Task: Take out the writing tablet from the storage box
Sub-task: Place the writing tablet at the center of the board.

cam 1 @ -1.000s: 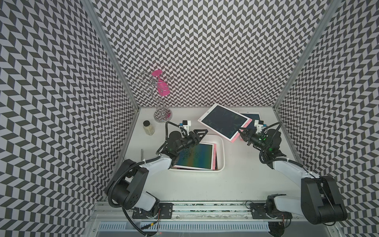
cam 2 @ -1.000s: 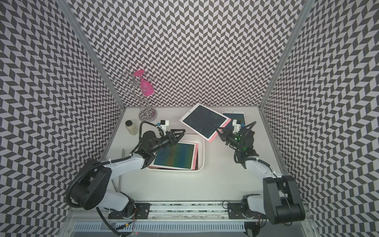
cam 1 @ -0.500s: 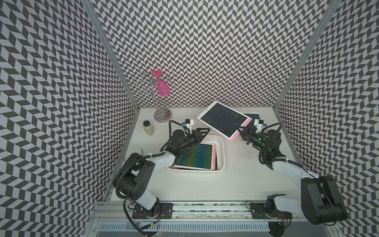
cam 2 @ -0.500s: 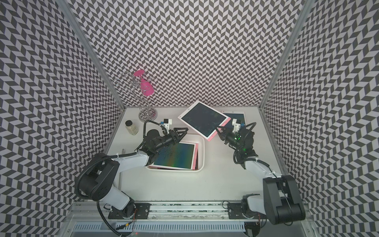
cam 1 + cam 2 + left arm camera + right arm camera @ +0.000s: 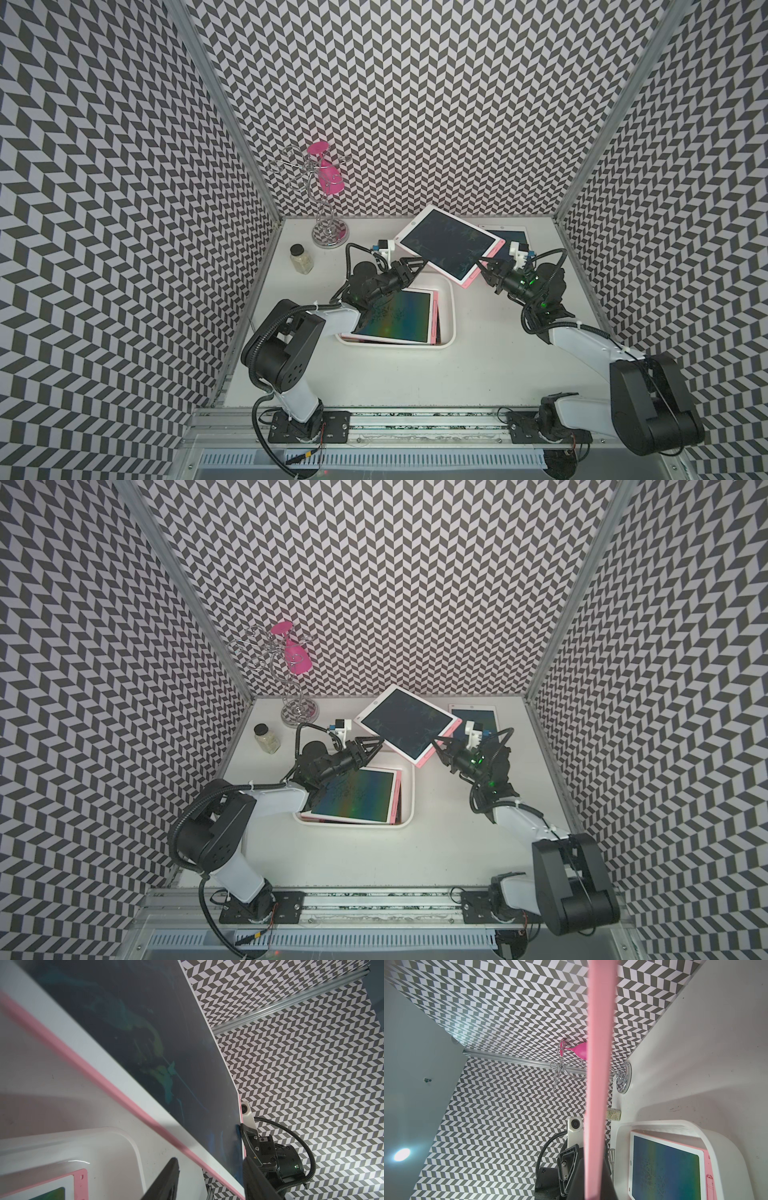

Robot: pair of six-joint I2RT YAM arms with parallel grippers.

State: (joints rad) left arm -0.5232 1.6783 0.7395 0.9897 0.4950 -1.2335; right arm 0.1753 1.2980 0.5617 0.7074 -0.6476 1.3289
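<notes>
The thin rectangular writing tablet (image 5: 451, 245) (white frame, dark screen, pink back) is out of the box and in the air, over the back half of the white table (image 5: 374, 382). Taking twelve o'clock as the back wall in both top views, its long axis runs from ten o'clock to four o'clock. The round button is at the ten o'clock end and the screen faces up, tilted. The right gripper (image 5: 482, 266) is clamped on the four o'clock short end, and the pink rim passes between its jaws in the right wrist view. The left gripper (image 5: 419, 265) sits at the long edge facing seven o'clock, jaws parted, tips right at that edge; whether they touch it I cannot tell. At six o'clock of the held tablet lies the shallow white plastic storage box (image 5: 449, 307), with rainbow-screened tablets (image 5: 395, 316) stacked inside. A third tablet (image 5: 515, 237) lies flat at two o'clock — partly hidden. A small glass jar (image 5: 301, 259) and a chrome wire stand (image 5: 328, 230) carrying a pink cup (image 5: 330, 185) stand at nine to ten o'clock.
</notes>
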